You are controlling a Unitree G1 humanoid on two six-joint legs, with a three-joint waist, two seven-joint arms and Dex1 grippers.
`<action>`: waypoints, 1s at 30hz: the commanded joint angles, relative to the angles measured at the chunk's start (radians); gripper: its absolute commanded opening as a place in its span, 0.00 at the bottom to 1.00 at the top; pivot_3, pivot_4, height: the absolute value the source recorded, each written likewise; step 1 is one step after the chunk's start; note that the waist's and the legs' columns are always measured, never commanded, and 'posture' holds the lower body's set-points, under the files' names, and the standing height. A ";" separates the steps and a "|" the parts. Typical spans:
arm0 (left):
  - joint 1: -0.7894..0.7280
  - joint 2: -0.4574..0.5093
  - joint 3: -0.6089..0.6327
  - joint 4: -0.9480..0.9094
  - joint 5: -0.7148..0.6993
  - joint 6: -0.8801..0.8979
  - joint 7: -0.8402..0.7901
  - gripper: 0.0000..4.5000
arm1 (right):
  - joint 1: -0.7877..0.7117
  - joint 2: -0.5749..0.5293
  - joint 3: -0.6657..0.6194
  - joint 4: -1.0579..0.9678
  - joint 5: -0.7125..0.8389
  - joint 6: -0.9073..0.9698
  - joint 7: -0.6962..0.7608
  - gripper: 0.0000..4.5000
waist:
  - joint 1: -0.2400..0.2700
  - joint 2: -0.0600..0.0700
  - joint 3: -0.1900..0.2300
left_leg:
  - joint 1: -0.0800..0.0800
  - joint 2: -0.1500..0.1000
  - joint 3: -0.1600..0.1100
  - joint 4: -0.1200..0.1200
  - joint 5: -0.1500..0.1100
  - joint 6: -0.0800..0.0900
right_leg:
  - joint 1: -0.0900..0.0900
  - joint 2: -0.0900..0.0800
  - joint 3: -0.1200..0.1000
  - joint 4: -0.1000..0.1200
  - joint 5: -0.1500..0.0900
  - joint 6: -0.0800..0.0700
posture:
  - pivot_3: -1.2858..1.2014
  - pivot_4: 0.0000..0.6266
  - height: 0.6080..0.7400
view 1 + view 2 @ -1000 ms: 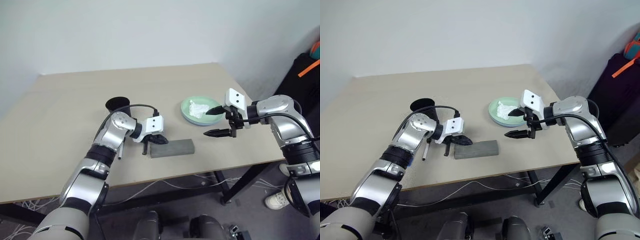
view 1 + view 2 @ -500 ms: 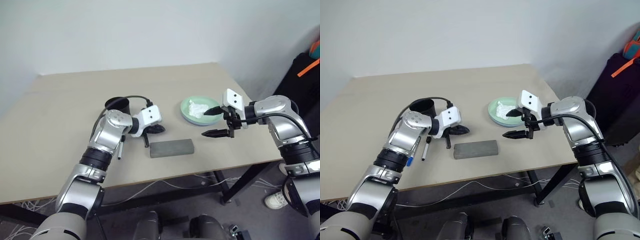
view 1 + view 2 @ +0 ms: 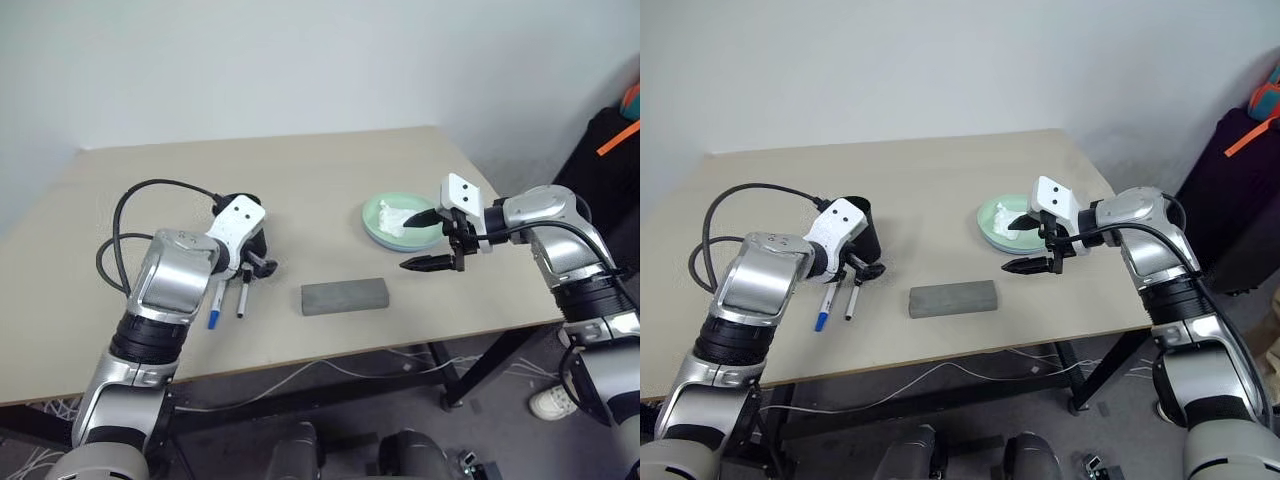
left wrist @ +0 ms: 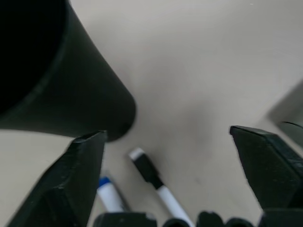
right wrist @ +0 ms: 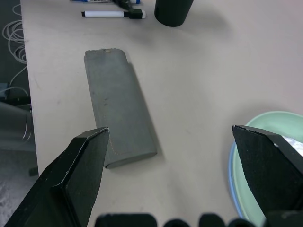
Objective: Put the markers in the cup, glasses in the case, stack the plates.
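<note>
The black cup stands left of centre, half hidden behind my left wrist. Just in front of it my left gripper hangs open and holds nothing. Two markers lie side by side by the cup's base, one blue-capped, one black-capped. The grey case lies closed at the table's middle front. A mint green plate rests on a light blue one, with a white tissue on top. My right gripper hovers open at the plates' near edge. The glasses are out of view.
The table's front edge runs close in front of the case. A black bag stands off the table at the far right. Cables trail on the floor under the table.
My left gripper has left the case's left end, swung left and up to the cup, rolled over and opened. The two markers now show in part. The right arm has held still.
</note>
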 commanded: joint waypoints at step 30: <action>0.005 -0.165 0.130 0.122 -0.137 0.218 0.430 0.99 | -0.060 0.024 -0.010 0.062 -0.008 -0.082 0.022 1.00 | -0.001 0.000 0.000 | 0.000 0.000 0.000 0.000 0.000 0.000 | 0.000 0.001 0.001 0.001 0.000 0.000 | 0.52 0.00 0.67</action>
